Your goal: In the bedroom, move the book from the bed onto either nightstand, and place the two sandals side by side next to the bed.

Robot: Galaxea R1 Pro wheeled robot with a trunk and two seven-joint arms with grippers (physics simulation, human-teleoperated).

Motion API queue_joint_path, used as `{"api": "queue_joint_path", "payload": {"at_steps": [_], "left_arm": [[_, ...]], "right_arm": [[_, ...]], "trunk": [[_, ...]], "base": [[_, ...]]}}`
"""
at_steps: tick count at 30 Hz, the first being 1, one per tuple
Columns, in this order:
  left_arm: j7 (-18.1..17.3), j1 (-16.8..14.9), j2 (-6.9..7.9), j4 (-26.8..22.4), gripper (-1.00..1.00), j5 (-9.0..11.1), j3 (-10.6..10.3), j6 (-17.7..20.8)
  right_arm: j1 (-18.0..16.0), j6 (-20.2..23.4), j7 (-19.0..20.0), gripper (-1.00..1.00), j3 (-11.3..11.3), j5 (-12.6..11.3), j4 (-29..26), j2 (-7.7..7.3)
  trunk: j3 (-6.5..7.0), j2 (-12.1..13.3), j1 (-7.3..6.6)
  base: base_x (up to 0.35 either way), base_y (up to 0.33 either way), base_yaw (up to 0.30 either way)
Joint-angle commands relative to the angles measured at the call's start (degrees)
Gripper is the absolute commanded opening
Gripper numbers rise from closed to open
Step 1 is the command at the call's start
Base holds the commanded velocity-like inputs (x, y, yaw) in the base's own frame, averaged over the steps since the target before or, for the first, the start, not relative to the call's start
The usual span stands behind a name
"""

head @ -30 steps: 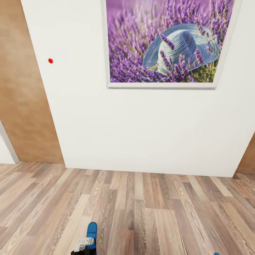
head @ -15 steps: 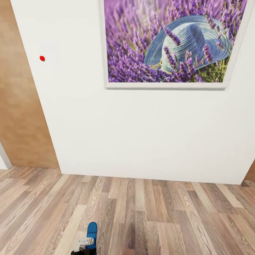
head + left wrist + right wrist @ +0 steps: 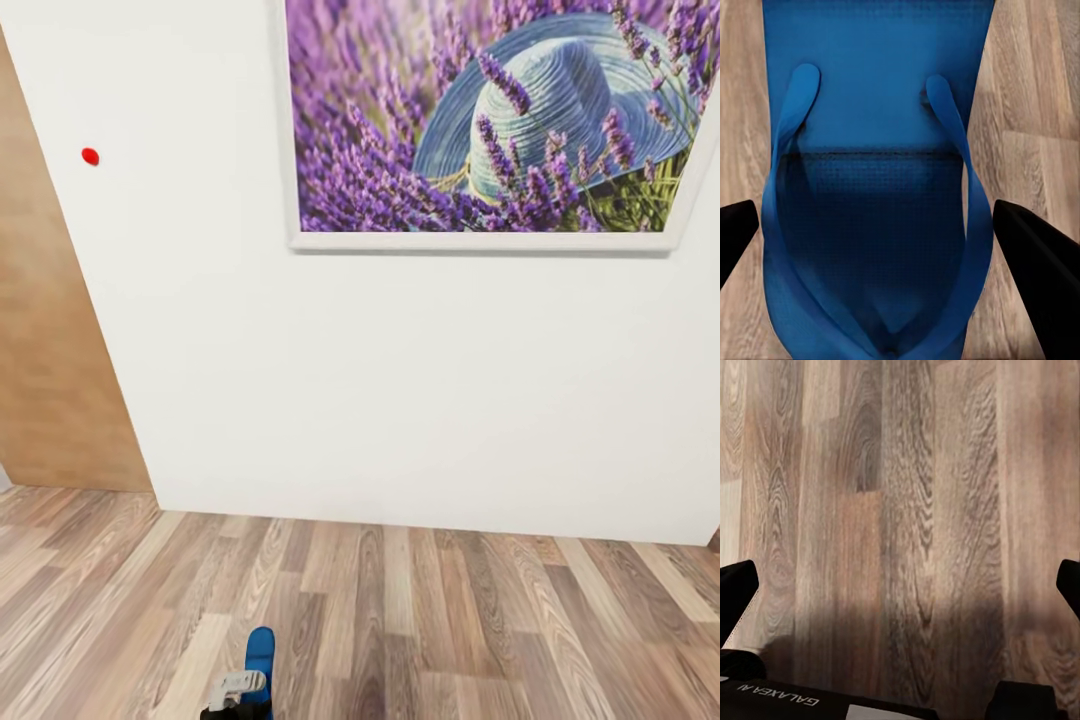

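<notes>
White wall point(image 3: 400, 400), lavender picture point(image 3: 490, 115), wood-plank floor point(image 3: 450, 620).

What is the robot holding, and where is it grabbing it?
The left gripper has its fingers either side of a blue sandal, at the sole's edges. The right gripper is empty.

Bright, even light is falling across the white wall point(image 3: 400, 380) in the head view, throwing only a thin soft shadow under the framed picture point(image 3: 490, 120), whose lavender print is looking slightly soft. In the left wrist view the blue sandal point(image 3: 870, 150) is darkening midway along its sole. In the right wrist view the wood floor point(image 3: 907, 472) is dimming into shadow toward the arm.
</notes>
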Motion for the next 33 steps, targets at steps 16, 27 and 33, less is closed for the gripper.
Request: {"api": "queue_joint_path", "payload": {"at_steps": [16, 27, 33], "left_arm": [[-0.39, -0.05, -0.04, -0.06, -1.00, -0.47, 0.49, 0.12], [-0.39, -0.05, 0.04, -0.06, -1.00, -0.47, 0.56, 0.12], [-0.39, -0.09, 0.04, -0.06, -1.00, -0.47, 0.58, 0.12]], "right_arm": [[-0.03, 0.59, 0.29, 1.00, -0.20, -0.52, -0.10, 0.01], [-0.03, 0.59, 0.29, 1.00, -0.20, -0.52, -0.07, 0.01], [-0.03, 0.59, 0.29, 1.00, -0.18, -0.52, -0.10, 0.01]], "trunk": [[-0.06, -0.02, 0.02], [-0.06, -0.02, 0.02], [-0.06, -0.02, 0.02]], "base": [[0.313, 0.000, -0.053], [0.030, 0.000, -0.266], [0.006, 0.000, -0.167]]}}
